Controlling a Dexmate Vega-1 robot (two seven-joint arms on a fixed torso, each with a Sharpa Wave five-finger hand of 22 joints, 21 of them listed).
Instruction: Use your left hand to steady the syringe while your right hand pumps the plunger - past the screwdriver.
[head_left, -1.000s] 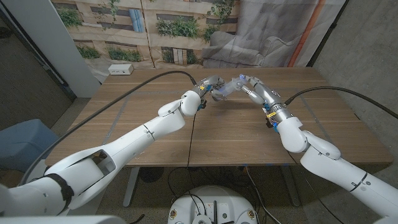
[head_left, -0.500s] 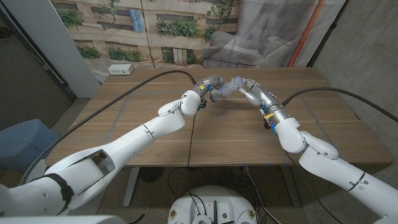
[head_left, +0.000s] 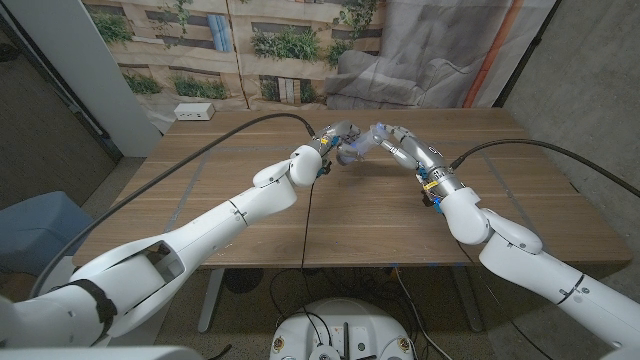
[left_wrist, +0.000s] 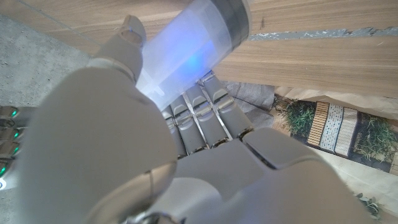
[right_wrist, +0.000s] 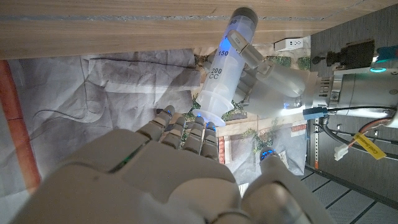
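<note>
Over the far middle of the counter, the left robot hand is clasped around the barrel of the syringe, fingers wrapped across it in the left wrist view, holding it lifted off the wood and tilted. The right robot hand meets the syringe's other end: in the right wrist view its fingertips crowd against the flared rim below the 200 CC mark, so it appears to be grasping the plunger end, though the plunger itself is hidden. To pump well, the left should probably keep its clasp firm and unmoving while the right pushes and draws straight along the barrel's axis, avoiding any sideways bend. A white power strip lies near the counter's far left edge, well apart.
</note>
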